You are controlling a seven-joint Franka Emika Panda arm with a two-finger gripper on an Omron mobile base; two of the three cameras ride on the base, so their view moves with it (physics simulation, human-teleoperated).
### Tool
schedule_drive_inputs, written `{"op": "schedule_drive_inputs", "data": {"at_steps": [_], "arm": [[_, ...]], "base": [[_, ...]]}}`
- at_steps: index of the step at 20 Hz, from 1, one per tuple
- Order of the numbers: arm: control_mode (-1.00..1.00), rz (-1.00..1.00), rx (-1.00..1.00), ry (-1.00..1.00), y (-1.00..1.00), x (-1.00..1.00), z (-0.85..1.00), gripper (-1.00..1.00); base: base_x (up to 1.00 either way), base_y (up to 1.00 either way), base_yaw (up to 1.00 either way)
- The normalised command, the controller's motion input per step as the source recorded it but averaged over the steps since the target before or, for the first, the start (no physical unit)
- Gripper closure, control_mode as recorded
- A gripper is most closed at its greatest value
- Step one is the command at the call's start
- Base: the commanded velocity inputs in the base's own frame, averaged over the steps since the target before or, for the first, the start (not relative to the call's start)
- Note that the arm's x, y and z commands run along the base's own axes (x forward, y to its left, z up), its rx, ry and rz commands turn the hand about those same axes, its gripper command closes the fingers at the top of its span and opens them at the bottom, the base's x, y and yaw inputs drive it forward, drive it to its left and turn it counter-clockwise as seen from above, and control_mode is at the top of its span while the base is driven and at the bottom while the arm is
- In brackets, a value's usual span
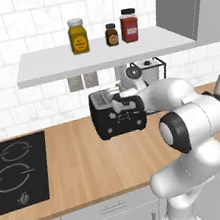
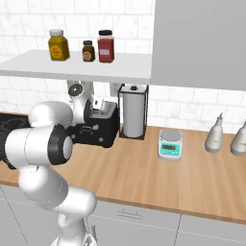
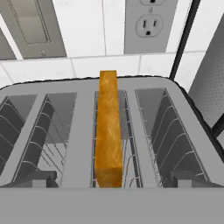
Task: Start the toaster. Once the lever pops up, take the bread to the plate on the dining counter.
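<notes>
No readable writing anywhere; spice jar [image 1: 78,36] labels just blurs. Gripper [image 1: 115,92] jaws wide, holding nothing, right above toaster [image 1: 109,125] near worktop [image 1: 92,171] back edge. Bread [image 3: 108,127] upright in third slot from left, crust poking out. Paper-towel holder [image 2: 133,112] just beside toaster, kitchen scale [image 2: 170,143] further along, hob [image 1: 13,171] other side.

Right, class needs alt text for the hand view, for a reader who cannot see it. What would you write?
Looking down into a silvery four-slot toaster, one slice of bread stands on edge in the third slot from the left, its orange-brown crust uppermost. Behind it is a white tiled wall with a power socket. The other three slots hold only wire guides.
</notes>
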Motion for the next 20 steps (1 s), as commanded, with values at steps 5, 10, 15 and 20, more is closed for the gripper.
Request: {"op": "schedule_drive_inputs", "data": {"at_steps": [5, 10, 15, 20], "arm": [[-1.0, 0.0, 0.02, -0.05, 0.0, -0.32, 0.08, -1.0], [-1.0, 0.0, 0.0, -0.01, 0.0, -0.01, 0.04, -1.0], [-1.0, 0.0, 0.0, 0.0, 0.0, 0.28, 0.18, -1.0], [-1.0, 0.01, 0.0, 0.0, 0.0, 0.1, 0.05, -1.0]], "base": [[0.0, 0.0, 0.0], [0.0, 0.0, 0.0], [0.0, 0.0, 0.0], [0.0, 0.0, 0.0]]}}
